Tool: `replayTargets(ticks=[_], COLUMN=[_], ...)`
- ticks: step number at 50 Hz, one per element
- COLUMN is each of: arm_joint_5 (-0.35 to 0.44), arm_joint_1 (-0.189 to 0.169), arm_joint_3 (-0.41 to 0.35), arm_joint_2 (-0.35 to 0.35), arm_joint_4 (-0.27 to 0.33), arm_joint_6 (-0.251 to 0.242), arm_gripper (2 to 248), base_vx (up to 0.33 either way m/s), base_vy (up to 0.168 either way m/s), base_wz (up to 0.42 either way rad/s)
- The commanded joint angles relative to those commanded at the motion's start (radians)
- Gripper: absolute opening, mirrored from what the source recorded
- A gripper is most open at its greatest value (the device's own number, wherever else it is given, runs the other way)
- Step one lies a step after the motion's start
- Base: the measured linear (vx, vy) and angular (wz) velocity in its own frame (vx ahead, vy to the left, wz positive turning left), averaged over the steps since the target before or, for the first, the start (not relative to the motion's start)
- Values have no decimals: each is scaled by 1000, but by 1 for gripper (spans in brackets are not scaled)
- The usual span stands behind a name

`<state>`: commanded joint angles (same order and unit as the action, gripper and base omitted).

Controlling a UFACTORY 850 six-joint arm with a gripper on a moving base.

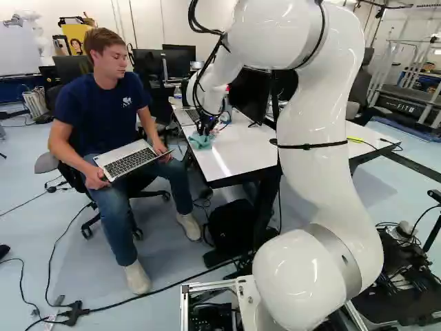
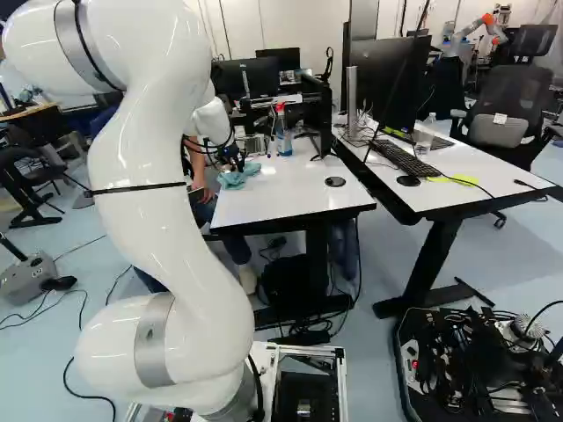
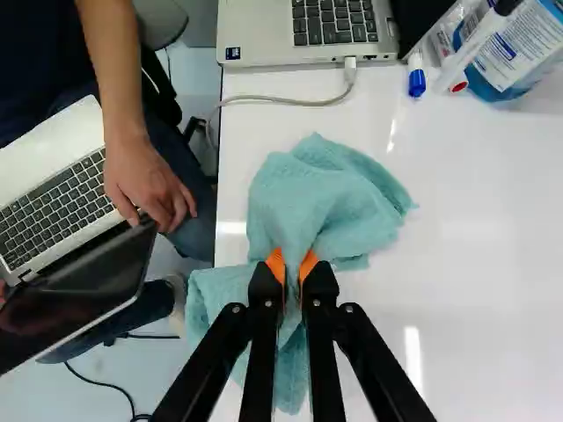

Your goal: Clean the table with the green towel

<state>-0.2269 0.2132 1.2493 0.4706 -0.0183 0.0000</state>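
The black gripper (image 1: 205,128) is low over the white table (image 1: 238,148), near its left edge in the left base view. The green towel (image 1: 200,141) is bunched beneath it; the right base view shows the same towel (image 2: 237,176) by the table's edge. Seen from the wrist, the gripper (image 3: 293,268) is shut on a pinched fold of the towel (image 3: 321,198). The cloth spreads ahead of the fingers and back beneath them, with part of it reaching over the table's edge.
A laptop (image 3: 308,31) with a cable lies ahead of the towel. Markers (image 3: 416,77) and a blue bottle (image 3: 510,48) stand beyond. A seated person holding another laptop (image 1: 129,160) is close to the table's edge. Another robot (image 2: 479,28) is far back.
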Motion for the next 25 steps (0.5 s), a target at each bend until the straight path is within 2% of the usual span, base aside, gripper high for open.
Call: replayTargets(ticks=[25], arm_joint_5=[0], arm_joint_1=[-70], arm_joint_3=[-23], arm_joint_2=[-18], arm_joint_4=[0], arm_joint_6=[0], arm_gripper=[39], base_vx=[0], base_vy=[0], base_wz=[0])
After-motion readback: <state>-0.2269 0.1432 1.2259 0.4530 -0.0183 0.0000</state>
